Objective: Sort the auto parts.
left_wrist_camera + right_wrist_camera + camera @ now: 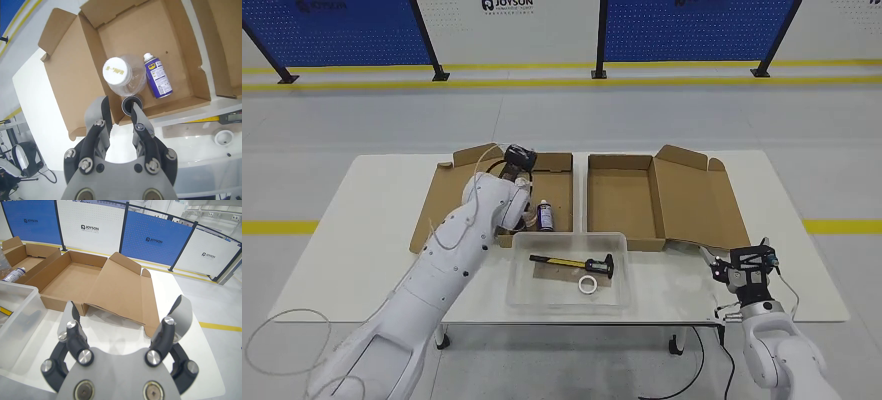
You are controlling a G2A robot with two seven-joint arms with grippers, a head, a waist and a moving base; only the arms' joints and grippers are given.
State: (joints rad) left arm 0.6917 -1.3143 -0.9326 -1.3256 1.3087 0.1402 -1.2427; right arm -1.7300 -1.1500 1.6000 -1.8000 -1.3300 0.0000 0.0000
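The left gripper [120,108] hangs over the near corner of the left box [132,37], jaws apart, one tip overlapping the black ring [126,107] beside the box wall. A bottle [136,79] stands and a spray can [157,77] lies just beyond the ring; the box floor past them is bare. The right gripper [125,300], jaws wide apart, hangs over the worktop [189,351], well apart from that box.

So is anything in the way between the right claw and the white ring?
Only the wall of the clear tub. The white ring lies inside it, the right claw hangs outside it, and the tub is open on top.
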